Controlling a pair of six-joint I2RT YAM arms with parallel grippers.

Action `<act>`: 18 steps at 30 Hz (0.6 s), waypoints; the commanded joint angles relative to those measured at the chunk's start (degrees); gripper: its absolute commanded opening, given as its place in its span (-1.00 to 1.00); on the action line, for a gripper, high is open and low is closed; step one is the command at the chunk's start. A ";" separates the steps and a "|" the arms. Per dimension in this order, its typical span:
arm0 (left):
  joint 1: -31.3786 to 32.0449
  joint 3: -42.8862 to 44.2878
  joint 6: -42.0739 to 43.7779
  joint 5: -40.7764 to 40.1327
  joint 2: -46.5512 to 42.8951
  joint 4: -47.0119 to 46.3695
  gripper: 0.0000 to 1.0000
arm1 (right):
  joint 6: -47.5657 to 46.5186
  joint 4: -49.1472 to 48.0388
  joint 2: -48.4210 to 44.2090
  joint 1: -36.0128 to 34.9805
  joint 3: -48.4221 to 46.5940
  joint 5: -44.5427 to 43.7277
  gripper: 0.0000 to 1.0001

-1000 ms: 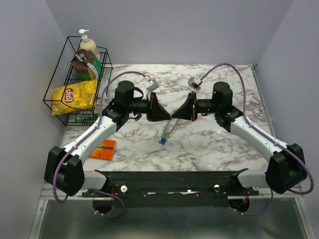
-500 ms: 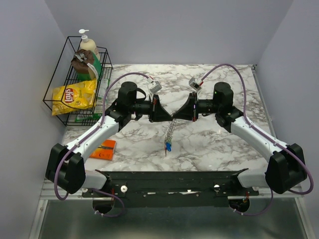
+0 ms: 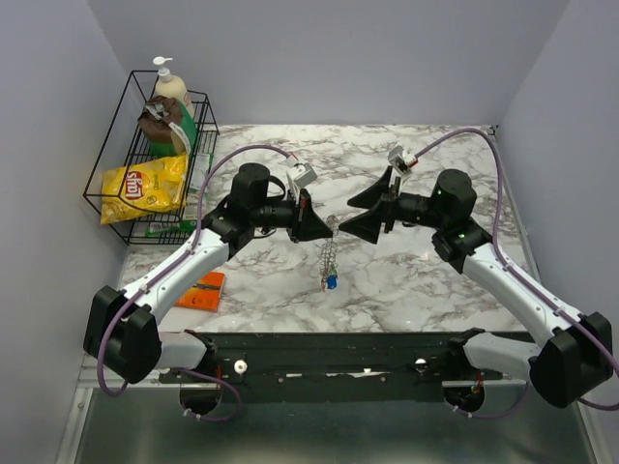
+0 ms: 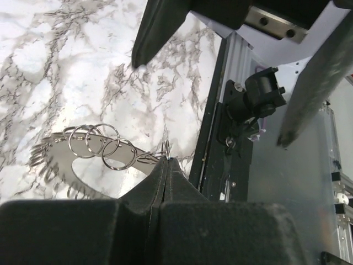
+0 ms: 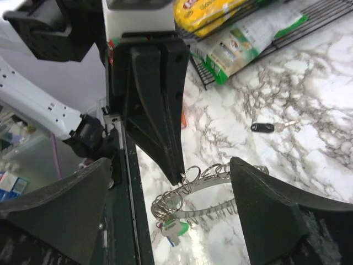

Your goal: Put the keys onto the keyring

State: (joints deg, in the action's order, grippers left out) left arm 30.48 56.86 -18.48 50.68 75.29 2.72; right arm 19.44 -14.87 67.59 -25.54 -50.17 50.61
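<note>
The keyring (image 3: 329,253) hangs in the air over the middle of the counter (image 3: 416,280), pinched at its top by the tip of the left pincer (image 3: 324,228). From above it shows edge-on, as a thin silvery strand dropping from that tip. The wrist views show it better. It is a wire loop fringed with many small silver split rings, several of them close to the grip. At its lowest end hang a blue-headed key (image 3: 331,282) and a green-headed key (image 5: 174,229) bunched together. I cannot tell whether that lowest end touches the counter.

The left pincer is pressed together, its two black fingers meeting in a point on the wire (no gap shows between them in its own wrist view). The right pincer (image 3: 345,217) faces it from the other side, just beside the ring. It is spread wide and holds nothing, and its fingers (image 5: 273,215) stand to either side of the ring without touching it.

On the counter behind the ring, well apart from it, lies a black fob (image 5: 261,127) with a small key attached. An orange packet (image 3: 205,290) lies flat near the left arm. At the far left corner a wire basket (image 3: 121,135) holds a yellow chips bag (image 3: 145,186) and a pump bottle (image 3: 172,89), among other packets.
</note>
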 commanded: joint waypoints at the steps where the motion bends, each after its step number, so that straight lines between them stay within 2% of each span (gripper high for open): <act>1: 0.19 0.53 2.57 -4.62 -3.21 1.76 -1.00 | -0.81 -1.74 -3.25 -0.30 1.48 -7.45 0.99; 10: -1.29 1.85 4.59 -8.93 -3.83 4.92 -1.00 | -1.95 2.04 -1.15 -0.30 0.17 -9.30 1.00; 18: -11.04 7.55 3.98 -13.67 -4.80 10.63 -1.00 | -3.18 10.65 5.52 -0.30 -5.54 -14.39 1.00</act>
State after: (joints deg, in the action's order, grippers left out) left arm 24.32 58.15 -15.22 41.36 72.97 10.17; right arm 17.52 -9.98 70.02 -25.54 -51.62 40.95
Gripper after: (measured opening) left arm 0.008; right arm 0.997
